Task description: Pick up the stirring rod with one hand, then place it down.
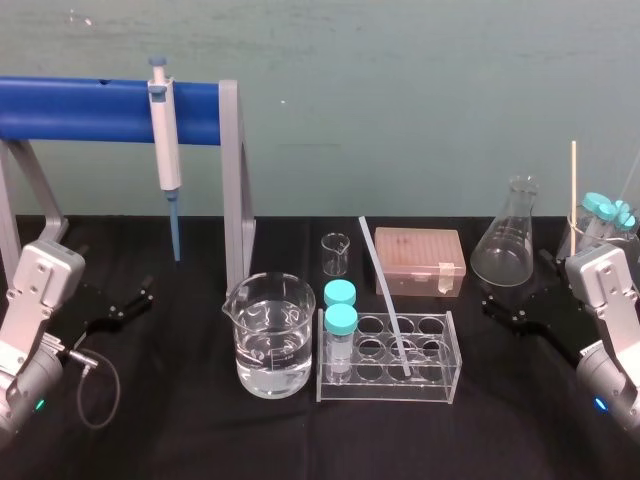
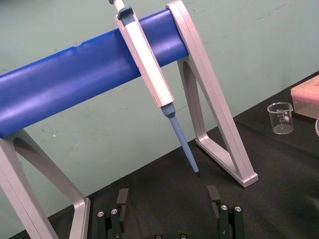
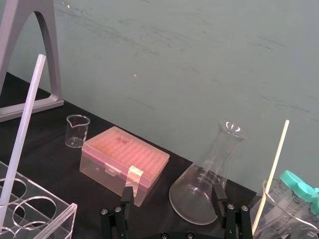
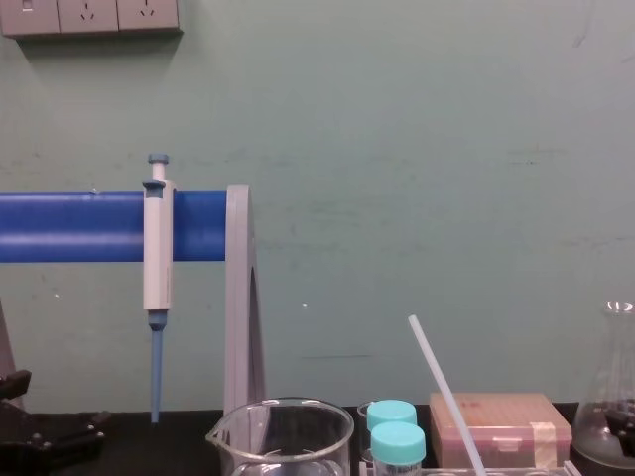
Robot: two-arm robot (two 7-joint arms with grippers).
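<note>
While both jaws gape, the stirring rod leans between them.

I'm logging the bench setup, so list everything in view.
tube rack: 1, clear, table centre
stirring rod: 1, translucent white, leaning in the rack
capped tubes: 2, teal caps, rack's left end
large beaker: 1, clear, liquid inside, left of rack
small beaker: 1, clear, behind rack
tip box: 1, pink, behind rack
conical flask: 1, clear, right rear
container: 1, clear, far right, holding teal-capped tubes and pale stick
stand: 1, blue bar, grey legs, left rear
pipette: 1, white and blue, hanging on stand
left gripper: 1, black, open, table's left
right gripper: 1, black, open, by the flask
</note>
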